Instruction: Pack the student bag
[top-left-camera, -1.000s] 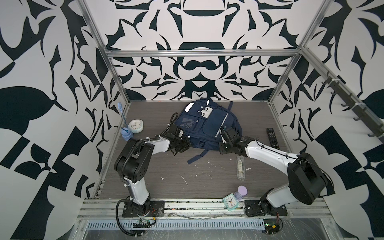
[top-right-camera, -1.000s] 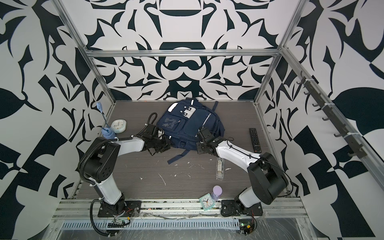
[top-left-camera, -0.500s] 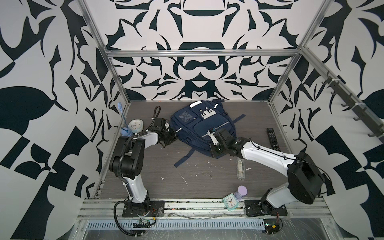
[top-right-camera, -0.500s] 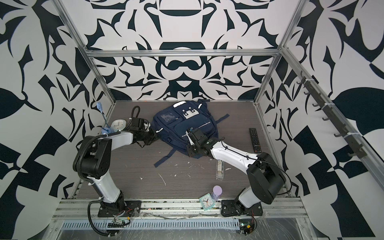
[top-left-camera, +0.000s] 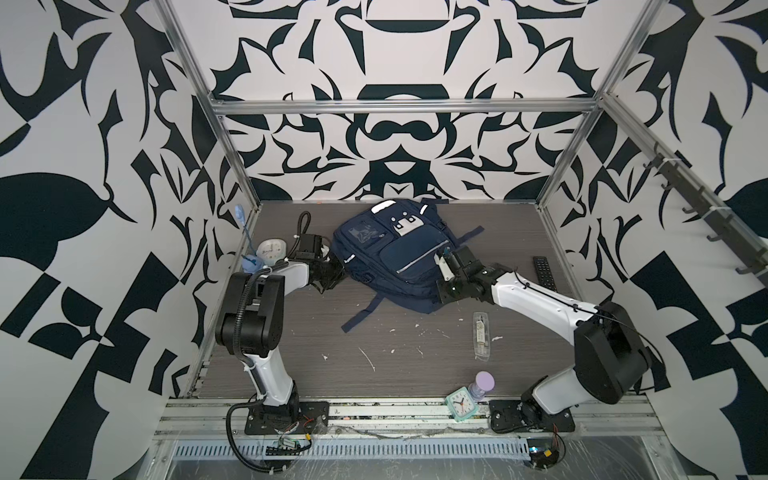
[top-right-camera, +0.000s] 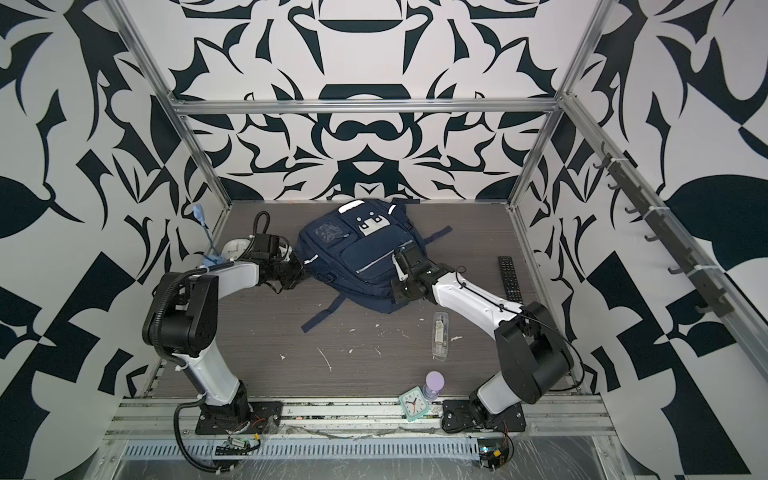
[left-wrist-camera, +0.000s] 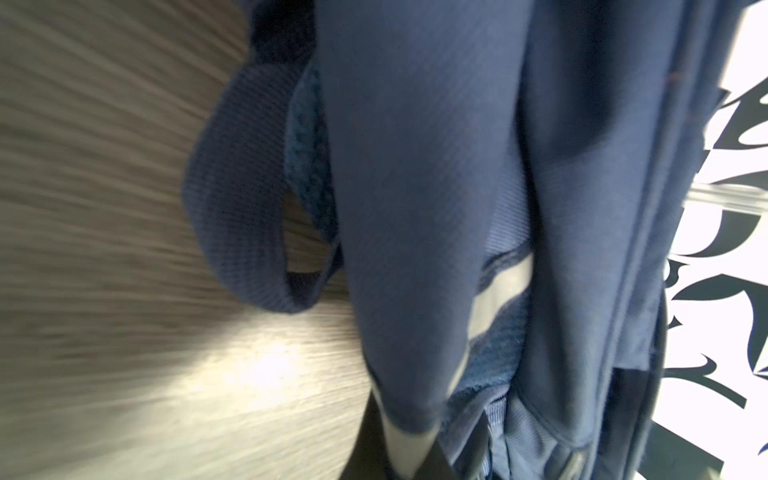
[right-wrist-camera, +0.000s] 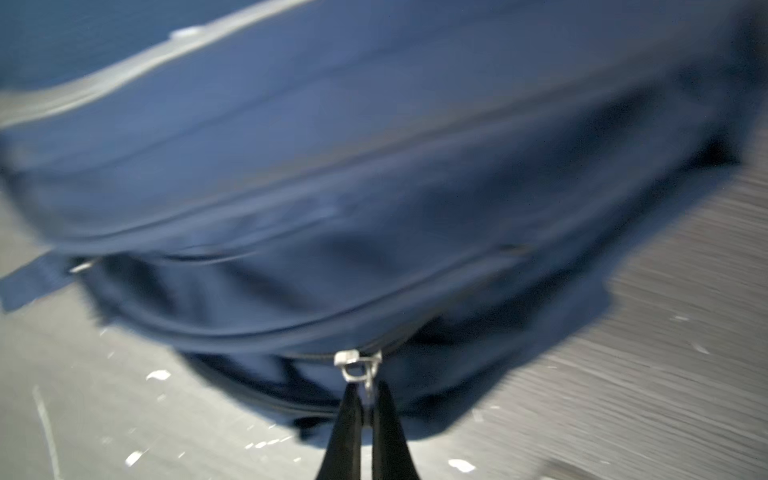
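**Right wrist view: zip pull pinched as 2 arms brace the bag**

The bag lies flat, front up, at the back middle of the table, with 1 strap trailing toward the front. The right gripper has its fingers squeezed together on the silver zip pull at the bag's right edge, probably to draw the zip along and open a compartment for packing. The left gripper is clamped tight on a fold of navy fabric at the opposite side. It appears to act as an anchor, so the soft bag does not slide with the pull. In both top views a remote, a clear case, a bottle, a white clock and a teal clock lie loose on the table, apparently unpacked. Blur hides how far the zip is open.
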